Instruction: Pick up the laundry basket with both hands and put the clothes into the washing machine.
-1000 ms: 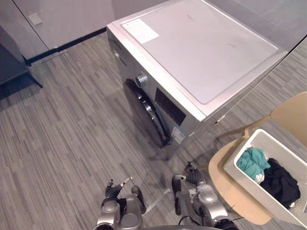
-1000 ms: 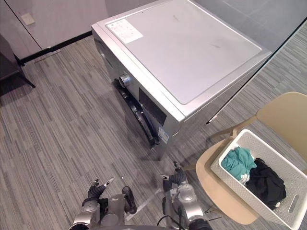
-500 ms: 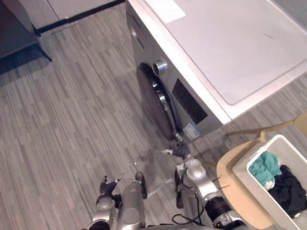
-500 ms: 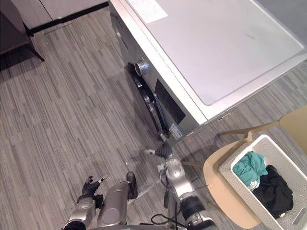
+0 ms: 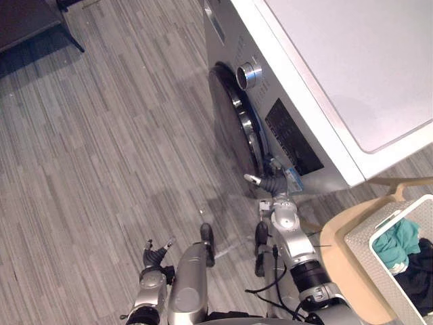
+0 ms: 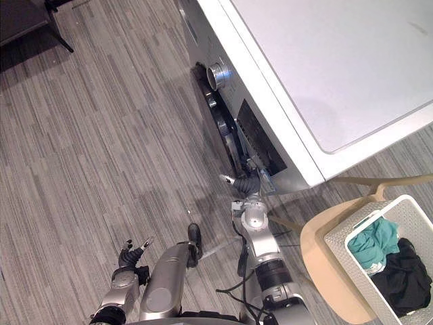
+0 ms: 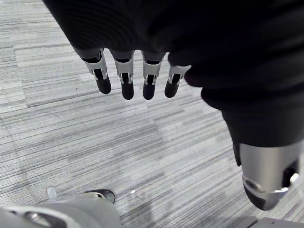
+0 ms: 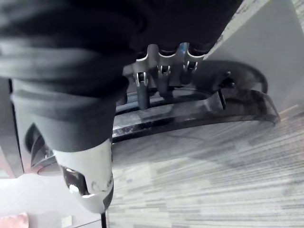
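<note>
Left hand [image 7: 148, 78] relaxed, low; right hand [image 5: 272, 184] extended forward.

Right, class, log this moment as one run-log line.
right hand: at washing machine door edge | door: looks slightly open | left hand: open, low over floor | laundry basket: on chair, clothes inside, untouched

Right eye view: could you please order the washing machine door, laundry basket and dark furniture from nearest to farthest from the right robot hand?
1. Washing machine door, just ahead of the right robot hand.
2. Laundry basket, on the chair to its right.
3. Dark furniture, far left corner.
</note>
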Controlling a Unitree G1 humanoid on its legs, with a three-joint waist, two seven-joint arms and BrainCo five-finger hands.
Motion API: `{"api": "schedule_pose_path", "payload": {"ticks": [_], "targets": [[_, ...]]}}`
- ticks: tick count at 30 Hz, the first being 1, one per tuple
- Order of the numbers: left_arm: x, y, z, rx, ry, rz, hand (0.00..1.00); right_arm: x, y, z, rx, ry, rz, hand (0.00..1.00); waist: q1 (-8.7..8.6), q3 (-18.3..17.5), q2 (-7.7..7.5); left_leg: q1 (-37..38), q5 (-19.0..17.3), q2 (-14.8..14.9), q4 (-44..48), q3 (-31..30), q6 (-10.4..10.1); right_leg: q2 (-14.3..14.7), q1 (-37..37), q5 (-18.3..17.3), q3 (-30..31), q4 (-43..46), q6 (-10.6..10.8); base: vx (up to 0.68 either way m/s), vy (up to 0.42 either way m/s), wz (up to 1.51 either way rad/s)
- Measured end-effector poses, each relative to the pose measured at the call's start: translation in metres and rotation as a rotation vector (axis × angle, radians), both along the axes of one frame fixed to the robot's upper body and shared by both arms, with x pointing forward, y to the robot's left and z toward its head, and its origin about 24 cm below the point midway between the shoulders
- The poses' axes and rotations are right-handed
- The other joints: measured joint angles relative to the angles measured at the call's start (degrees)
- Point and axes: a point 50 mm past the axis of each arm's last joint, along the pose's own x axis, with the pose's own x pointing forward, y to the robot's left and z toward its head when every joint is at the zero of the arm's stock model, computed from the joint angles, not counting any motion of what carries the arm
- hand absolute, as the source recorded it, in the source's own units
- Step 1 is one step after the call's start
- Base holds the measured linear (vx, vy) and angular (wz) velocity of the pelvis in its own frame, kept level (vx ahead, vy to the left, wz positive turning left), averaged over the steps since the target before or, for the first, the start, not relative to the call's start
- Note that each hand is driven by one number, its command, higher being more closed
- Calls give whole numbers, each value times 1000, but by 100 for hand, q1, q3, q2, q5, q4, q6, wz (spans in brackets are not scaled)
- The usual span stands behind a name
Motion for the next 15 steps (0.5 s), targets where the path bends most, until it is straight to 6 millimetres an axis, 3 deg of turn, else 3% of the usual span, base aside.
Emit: {"api": "schedule_pose_path", "payload": {"ticks": [3,10,15], "targets": [[7,-6,4,-40,-36,17,0,20,-4,23,58,-41,8,0,80,76,29,-141,235,-142,-237,-250,10,-112,-110,-43,-250,61,-24,-13,-29,48],[10,-7,5,-77,-54,50,0,23,-9,38,133,-98,-26,0,127,103,2,-331,564,-299,-783,-626,-121,-233,-446,-145,-574,250,-113,-39,-52,27],[11,-8,7,-112,-69,85,0,30,7,53,225,-111,-57,0,203,107,20,-373,605,-206,-1391,-952,-254,-214,-514,-208,-1178,247,-240,-101,-123,33]]}}
